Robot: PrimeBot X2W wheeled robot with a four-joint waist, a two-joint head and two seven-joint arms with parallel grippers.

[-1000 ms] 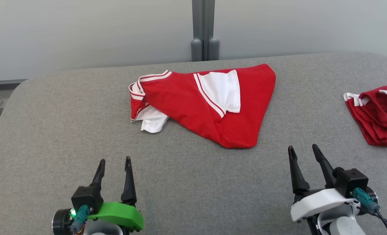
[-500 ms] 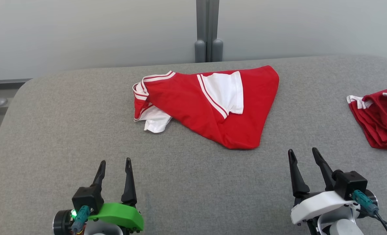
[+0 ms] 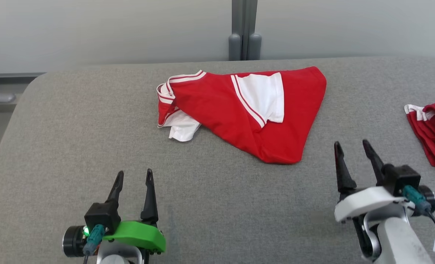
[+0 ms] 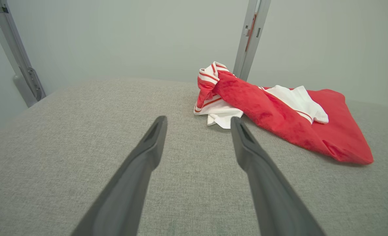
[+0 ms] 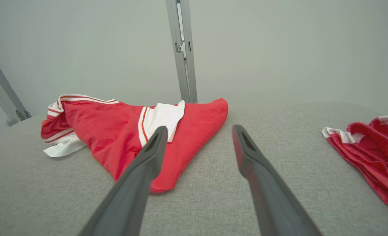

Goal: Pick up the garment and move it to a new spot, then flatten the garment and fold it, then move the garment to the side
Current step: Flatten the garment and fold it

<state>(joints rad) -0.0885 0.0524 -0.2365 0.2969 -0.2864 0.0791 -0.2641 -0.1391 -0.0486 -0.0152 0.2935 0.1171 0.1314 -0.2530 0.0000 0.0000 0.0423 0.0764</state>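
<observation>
The left gripper (image 3: 134,172) is held low over the near-left part of the bench (image 3: 55,128), its two long dark fingers parted with nothing between them and pointing toward the far edge, rising from a green wrist shell (image 3: 136,234). The right gripper (image 3: 351,143) is over the near-right part, a little farther forward, jaws likewise apart and empty (its white shell (image 3: 360,203) has a teal-plugged cable trailing off it). Its fingers lean slightly left, and the pale forearm (image 3: 401,238) shows below it at the near edge.
</observation>
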